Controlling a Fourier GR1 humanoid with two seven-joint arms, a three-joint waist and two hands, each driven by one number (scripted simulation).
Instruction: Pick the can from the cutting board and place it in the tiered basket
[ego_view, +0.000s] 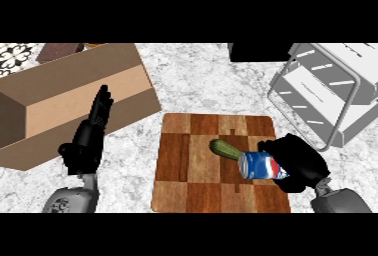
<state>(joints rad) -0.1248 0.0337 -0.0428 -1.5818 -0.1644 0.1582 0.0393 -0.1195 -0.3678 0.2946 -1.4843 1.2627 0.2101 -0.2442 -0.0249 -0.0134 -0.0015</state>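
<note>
A marbled worktop (199, 75) carries a cardboard box (70, 100) at left, a white wire tiered basket (325, 90) at right and a wooden cutting board (218, 165) between. On the board the blue can (262, 166) lies on its side beside what looks like a cucumber (225, 149). The right hand (299, 160) has its fingers curled round the can; the left hand (92, 132) rests with fingers straight by the box.
</note>
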